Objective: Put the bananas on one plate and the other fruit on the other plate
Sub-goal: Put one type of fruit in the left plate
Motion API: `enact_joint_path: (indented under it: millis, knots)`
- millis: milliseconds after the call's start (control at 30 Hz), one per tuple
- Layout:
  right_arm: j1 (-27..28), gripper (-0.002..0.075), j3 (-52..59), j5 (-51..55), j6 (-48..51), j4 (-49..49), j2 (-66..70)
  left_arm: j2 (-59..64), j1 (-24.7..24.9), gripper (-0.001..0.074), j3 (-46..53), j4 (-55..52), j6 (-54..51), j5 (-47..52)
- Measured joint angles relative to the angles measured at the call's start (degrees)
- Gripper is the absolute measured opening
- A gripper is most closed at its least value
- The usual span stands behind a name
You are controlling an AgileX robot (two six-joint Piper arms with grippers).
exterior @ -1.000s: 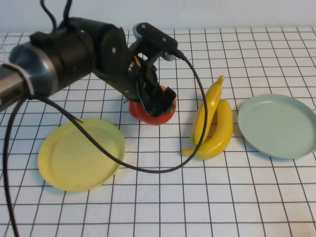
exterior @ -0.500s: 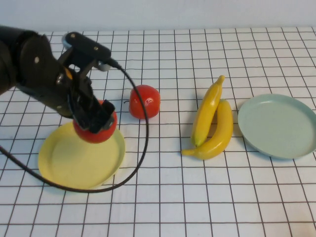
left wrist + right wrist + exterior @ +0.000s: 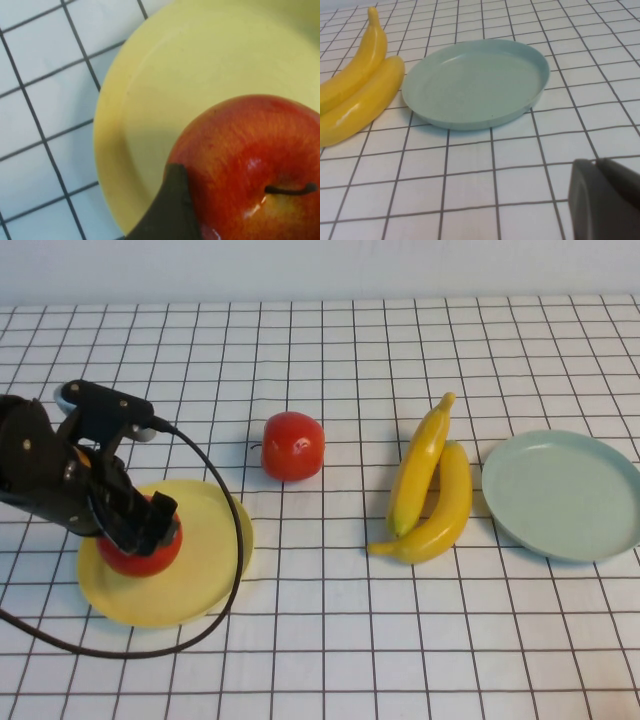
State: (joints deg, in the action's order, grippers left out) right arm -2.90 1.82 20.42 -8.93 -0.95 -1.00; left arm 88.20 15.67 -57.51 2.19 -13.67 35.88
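Observation:
My left gripper (image 3: 140, 538) is shut on a red apple (image 3: 138, 550), low over the left part of the pale yellow plate (image 3: 210, 570); I cannot tell whether the apple touches it. In the left wrist view one dark finger (image 3: 170, 215) presses the apple (image 3: 240, 150) above the yellow plate (image 3: 165, 75). A second apple (image 3: 293, 445) lies on the table to the plate's right. Two bananas (image 3: 425, 470) (image 3: 445, 510) lie side by side left of the bare blue-green plate (image 3: 560, 495). My right gripper (image 3: 600, 200) is shut, low near the blue-green plate (image 3: 475, 85) and the bananas (image 3: 365, 100).
A white tablecloth with a black grid (image 3: 350, 640) covers the table. The left arm's black cable (image 3: 235, 540) loops over the yellow plate's right side and down to the front. The right arm does not show in the high view.
The left arm has carried one apple from beside the other apple leftward and down to the yellow plate. The second apple, the bananas and the blue-green plate have not moved.

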Motion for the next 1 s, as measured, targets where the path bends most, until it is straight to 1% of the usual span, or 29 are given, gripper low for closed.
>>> enact_joint_path:
  millis: [167, 400, 433, 500, 567, 767, 867, 1000]
  knots:
    - [0.0, -0.0016, 0.0, 0.0, 0.0, 0.0, 0.0, 0.02, 0.0, 0.0582, 0.0, -0.12, 0.22, -2.76]
    - [0.0, -0.0016, 0.0, 0.0, 0.0, 0.0, 0.0, 0.33, 0.0, 0.0582, 0.0, -2.19, 2.23, -2.89]
    - [0.0, -0.0016, 0.0, 0.0, 0.0, 0.0, 0.0, 0.3, -0.1, 0.0586, 0.0, -2.19, 2.57, -2.89]
    - [0.0, -0.0016, 0.0, 0.0, 0.0, 0.0, 0.0, 0.35, -0.21, 0.0635, 0.0, -2.19, 3.35, -2.89]
    - [0.0, -0.0016, 0.0, 0.0, 0.0, 0.0, 0.0, 0.35, -0.43, 0.0664, 0.0, -2.19, 3.86, -2.89]
    - [0.0, -0.0016, 0.0, 0.0, 0.0, 0.0, 0.0, 0.35, -0.66, 0.0668, -0.41, -1.26, 4.35, -2.61]
    - [0.0, -0.0016, 0.0, 0.0, 0.0, 0.0, 0.0, 0.35, -0.66, 0.0668, -2.92, -0.82, 4.49, 0.1]
    - [0.0, -0.0016, 0.0, 0.0, 0.0, 0.0, 0.0, -0.42, -0.4, 0.0668, -9.43, -0.59, 4.49, 4.79]
